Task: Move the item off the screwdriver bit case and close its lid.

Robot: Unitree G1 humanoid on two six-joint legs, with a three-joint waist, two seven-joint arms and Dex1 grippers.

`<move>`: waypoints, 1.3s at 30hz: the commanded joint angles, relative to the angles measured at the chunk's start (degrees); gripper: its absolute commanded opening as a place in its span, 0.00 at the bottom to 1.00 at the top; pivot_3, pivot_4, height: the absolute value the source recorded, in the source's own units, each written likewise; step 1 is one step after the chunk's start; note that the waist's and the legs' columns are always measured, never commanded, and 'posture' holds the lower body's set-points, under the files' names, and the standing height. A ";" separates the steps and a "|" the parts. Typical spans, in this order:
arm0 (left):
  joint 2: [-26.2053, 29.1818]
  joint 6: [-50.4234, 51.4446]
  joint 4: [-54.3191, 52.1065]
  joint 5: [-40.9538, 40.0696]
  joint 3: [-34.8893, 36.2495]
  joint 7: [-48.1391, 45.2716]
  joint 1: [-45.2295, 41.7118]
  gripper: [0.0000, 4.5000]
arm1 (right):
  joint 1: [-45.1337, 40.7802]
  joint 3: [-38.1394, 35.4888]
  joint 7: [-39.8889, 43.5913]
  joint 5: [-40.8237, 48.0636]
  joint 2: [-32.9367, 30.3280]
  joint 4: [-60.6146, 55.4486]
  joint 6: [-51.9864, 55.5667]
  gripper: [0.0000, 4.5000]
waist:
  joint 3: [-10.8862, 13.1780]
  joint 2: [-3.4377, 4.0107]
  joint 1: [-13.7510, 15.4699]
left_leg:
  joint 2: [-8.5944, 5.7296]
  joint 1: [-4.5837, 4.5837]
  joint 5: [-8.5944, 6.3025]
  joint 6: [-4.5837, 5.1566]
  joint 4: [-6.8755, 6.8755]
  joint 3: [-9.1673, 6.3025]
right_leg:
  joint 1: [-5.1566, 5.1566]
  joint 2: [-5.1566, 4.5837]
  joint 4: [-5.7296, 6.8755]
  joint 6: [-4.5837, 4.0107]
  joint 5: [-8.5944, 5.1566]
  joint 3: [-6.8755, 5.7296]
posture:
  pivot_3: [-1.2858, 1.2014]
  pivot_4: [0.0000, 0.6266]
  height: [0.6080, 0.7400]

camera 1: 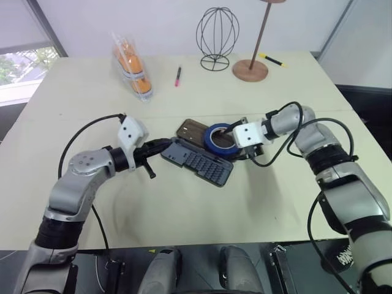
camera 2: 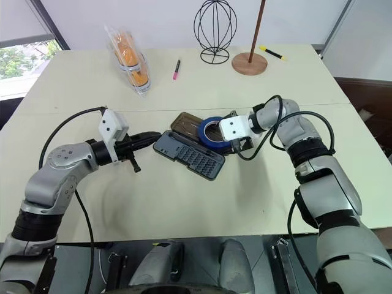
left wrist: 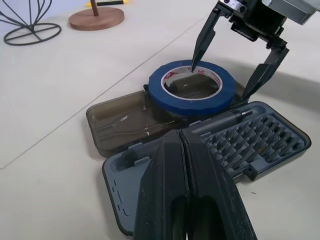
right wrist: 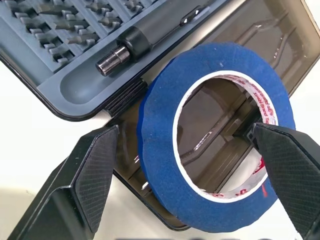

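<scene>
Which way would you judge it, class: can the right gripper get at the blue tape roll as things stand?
Probably yes: the right gripper is open above the blue tape roll, one finger inside its hollow, one outside, nothing between.

I see a deep blue tape roll (right wrist: 210, 135) with a white inner core printed in red. The lid (left wrist: 125, 125) under it is smoky translucent brown; the bit case (camera 1: 199, 160) is dark grey. Both grippers' 2 fingers (right wrist: 95, 175) are black, faintly cross-hatched.
</scene>
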 commanded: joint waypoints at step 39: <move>-1.65 -2.46 -1.94 1.82 0.57 2.60 -0.36 0.00 | -7.44 2.39 2.97 -6.58 2.74 11.25 -8.26 0.07 | 0.00 0.01 -0.18 | -0.01 0.00 0.02 -0.04 0.01 0.00 | -0.03 0.01 0.04 -0.01 0.01 0.03 | 0.52 0.24 1.00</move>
